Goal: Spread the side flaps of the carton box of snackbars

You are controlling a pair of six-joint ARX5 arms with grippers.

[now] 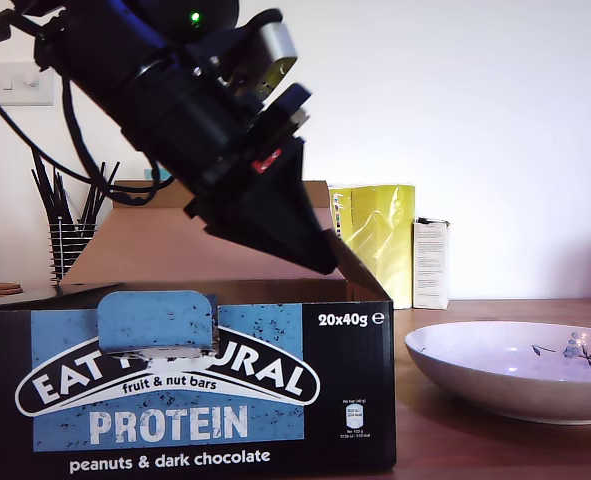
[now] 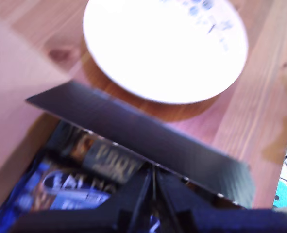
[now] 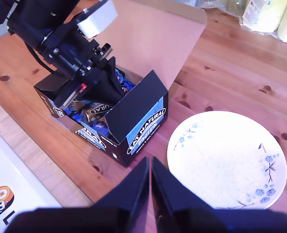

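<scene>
On the desk (image 3: 240, 68) stands the box (image 1: 185, 385), its lid panel (image 3: 155, 36) raised so the bars show. Inside the box, my first gripper (image 2: 153, 182) presses its fingers, nearly together and holding nothing, against the side flap (image 2: 143, 141) nearest the plate (image 3: 221, 160), likely to push it outward. Above the box's front corner hovers my second gripper (image 3: 150, 167), fingers nearly closed, empty.

carton box (image 1: 175, 390) cropped at exterior view's left, snack bars (image 2: 60, 184) blurred
</scene>
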